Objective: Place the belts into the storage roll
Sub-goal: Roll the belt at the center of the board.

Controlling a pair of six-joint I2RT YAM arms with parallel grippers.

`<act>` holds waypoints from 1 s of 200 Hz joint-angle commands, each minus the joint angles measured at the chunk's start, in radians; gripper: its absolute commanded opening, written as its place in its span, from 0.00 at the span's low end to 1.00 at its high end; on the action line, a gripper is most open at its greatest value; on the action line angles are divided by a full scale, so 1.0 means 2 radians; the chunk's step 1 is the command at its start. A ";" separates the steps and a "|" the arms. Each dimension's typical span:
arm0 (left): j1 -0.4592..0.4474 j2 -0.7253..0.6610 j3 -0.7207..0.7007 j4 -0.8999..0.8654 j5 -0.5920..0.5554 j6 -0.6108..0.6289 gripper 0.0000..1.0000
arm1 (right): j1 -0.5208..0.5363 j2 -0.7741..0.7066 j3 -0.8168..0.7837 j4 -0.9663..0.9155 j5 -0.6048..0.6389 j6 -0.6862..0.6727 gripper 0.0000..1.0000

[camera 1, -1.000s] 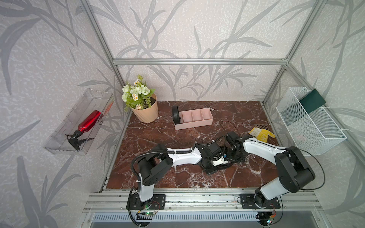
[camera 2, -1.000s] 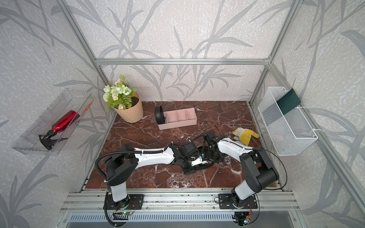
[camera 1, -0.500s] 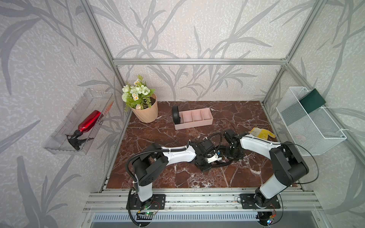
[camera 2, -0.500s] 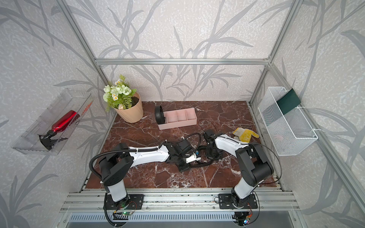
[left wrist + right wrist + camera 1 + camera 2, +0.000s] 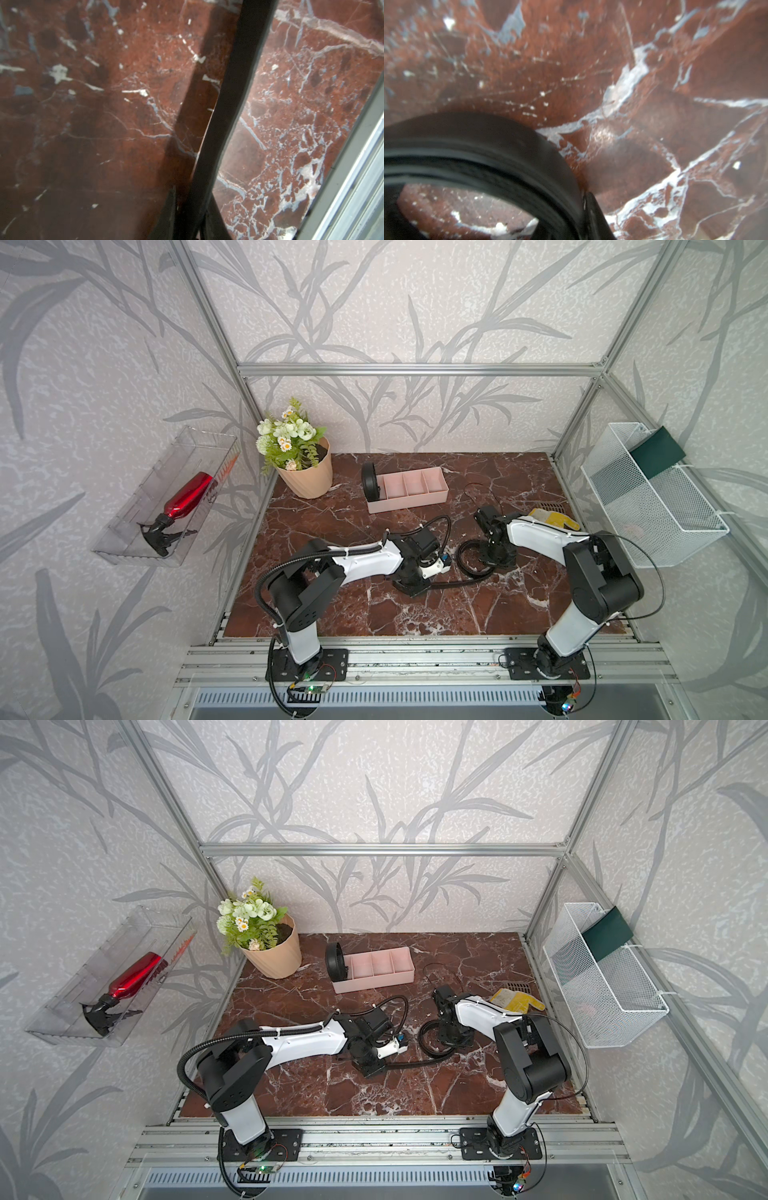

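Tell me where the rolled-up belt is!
In both top views, the coiled belt stands on edge in the end compartment of the pink storage tray, the end nearest the flowerpot.

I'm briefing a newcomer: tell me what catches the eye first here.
Mid-table, both arms meet over a loose black belt, part coiled, its tail running to the left gripper. At the back, a pink storage roll holds a coiled belt in its end compartment, beside a flowerpot. A red spray bottle lies on the left wall shelf.

Two belts, one coiled [image 5: 370, 487] and one partly unrolled [image 5: 469, 568], one pink storage roll [image 5: 409, 493] with four compartments, one flowerpot [image 5: 306, 477], one wire basket [image 5: 652, 506], one red spray bottle [image 5: 183, 504].
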 commanded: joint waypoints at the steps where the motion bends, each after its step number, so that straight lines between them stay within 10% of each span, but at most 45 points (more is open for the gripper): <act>1: 0.008 -0.012 -0.015 -0.044 -0.032 0.012 0.00 | -0.008 0.028 -0.003 -0.014 0.039 -0.020 0.24; 99: 0.038 0.012 0.010 -0.042 -0.063 0.017 0.00 | 0.068 0.049 0.044 0.003 0.049 -0.139 0.00; 200: 0.078 0.088 0.115 -0.028 -0.067 0.030 0.17 | 0.201 0.050 0.039 0.112 -0.049 -0.321 0.00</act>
